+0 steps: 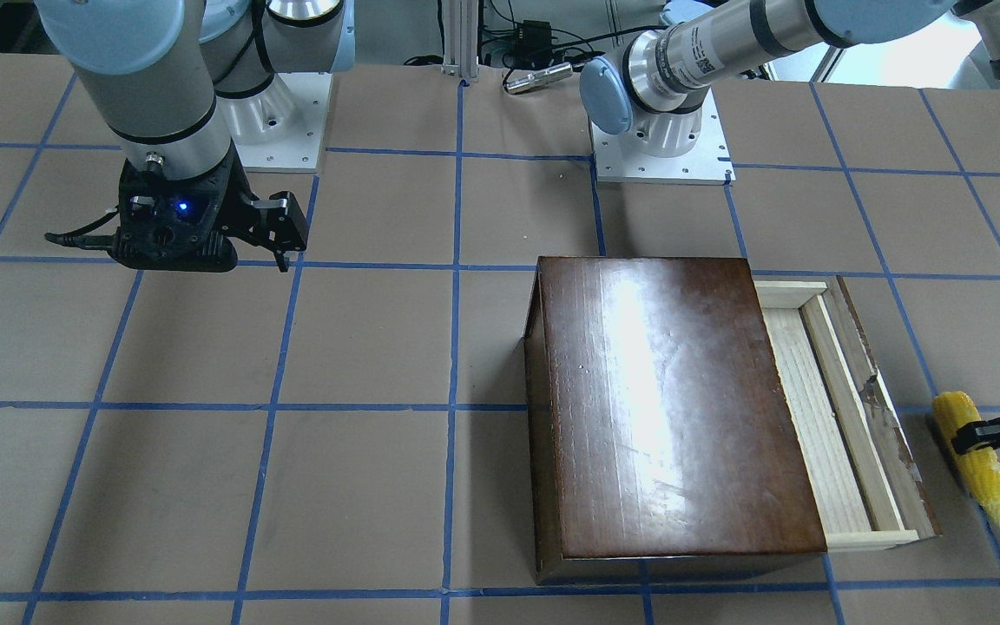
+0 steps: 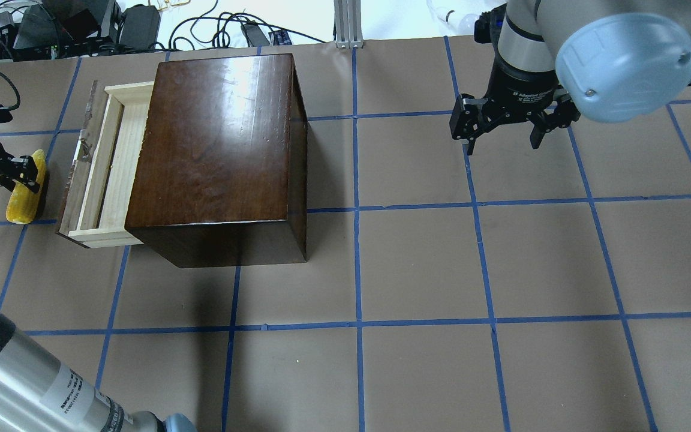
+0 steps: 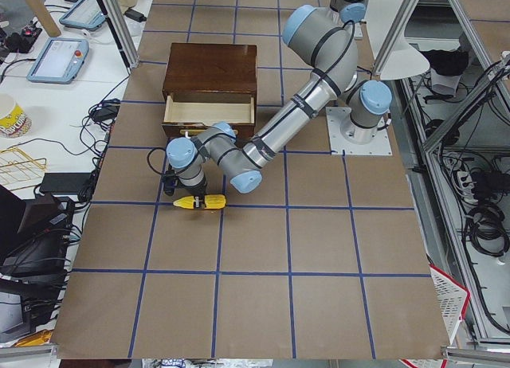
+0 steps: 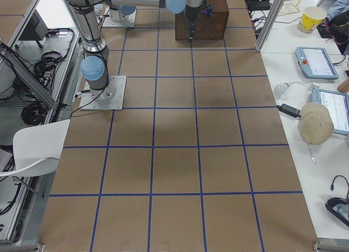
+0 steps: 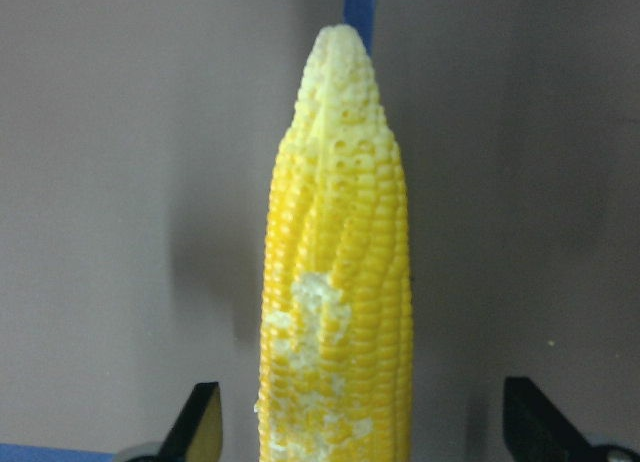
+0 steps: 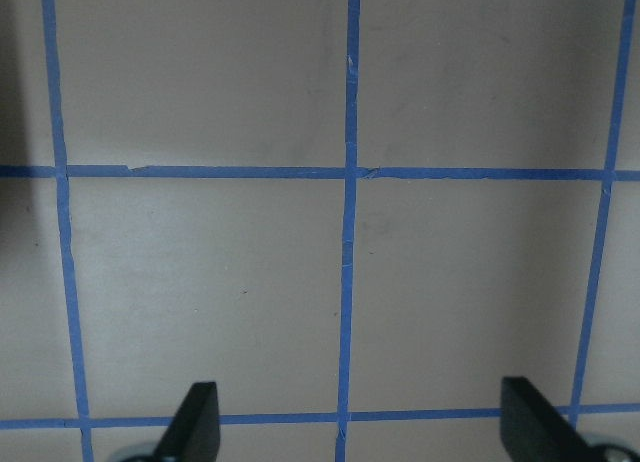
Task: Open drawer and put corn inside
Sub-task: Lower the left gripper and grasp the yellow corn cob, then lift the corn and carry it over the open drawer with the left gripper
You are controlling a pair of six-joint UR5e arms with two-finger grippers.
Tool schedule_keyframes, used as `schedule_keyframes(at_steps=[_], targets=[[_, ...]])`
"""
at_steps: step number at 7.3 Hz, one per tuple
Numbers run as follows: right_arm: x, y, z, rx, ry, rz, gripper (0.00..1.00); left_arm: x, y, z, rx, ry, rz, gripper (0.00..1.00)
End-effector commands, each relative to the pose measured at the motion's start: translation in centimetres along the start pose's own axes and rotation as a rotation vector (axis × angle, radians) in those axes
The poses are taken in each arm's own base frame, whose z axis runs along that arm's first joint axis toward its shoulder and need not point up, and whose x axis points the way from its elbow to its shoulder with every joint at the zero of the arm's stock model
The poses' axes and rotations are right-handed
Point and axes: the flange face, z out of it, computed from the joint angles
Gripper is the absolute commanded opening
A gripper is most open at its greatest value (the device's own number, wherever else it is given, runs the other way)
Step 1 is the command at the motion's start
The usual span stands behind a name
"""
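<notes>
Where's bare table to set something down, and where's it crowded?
Free: the table between box and right pincer, and on the box's robot side. Crowded: by the open drawer, where the left pincer straddles the corn.

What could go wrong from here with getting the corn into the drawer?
1. The left gripper straddles the corn with both fingers clear of it. The cob is round and tapered, so it might roll or squirt out as they close.
2. The drawer is only partly out of the box, leaving a narrow slot. The corn may catch on the front panel or the box's edge going in.
</notes>
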Motion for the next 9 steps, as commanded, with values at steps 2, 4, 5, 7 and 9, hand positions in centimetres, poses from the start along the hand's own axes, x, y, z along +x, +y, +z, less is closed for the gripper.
schedule_keyframes(at_steps=[2, 4, 5, 7, 9], targets=[[0.0, 0.0, 0.0, 0.000, 0.000, 0.000, 1.00, 1.4, -0.3, -4.0, 0.058, 0.012, 0.015, 0.00], [0.0, 0.0, 0.0, 0.000, 0.000, 0.000, 1.00, 2.8, 0.6, -9.6, 0.072, 0.078, 0.021, 0.00], [0.0, 0.0, 0.0, -0.001, 0.000, 0.000, 1.00, 3.2, 1.5, -13.8, 0.058, 0.096, 0.025, 0.00], [0.0, 0.0, 0.0, -0.001, -0.001, 0.000, 1.00, 8.9, 1.7, -21.6, 0.072, 0.140, 0.087, 0.00], [0.0, 0.0, 0.0, -0.002, -0.003, 0.000, 1.00, 16.2, 2.0, -24.9, 0.064, 0.143, 0.071, 0.00]])
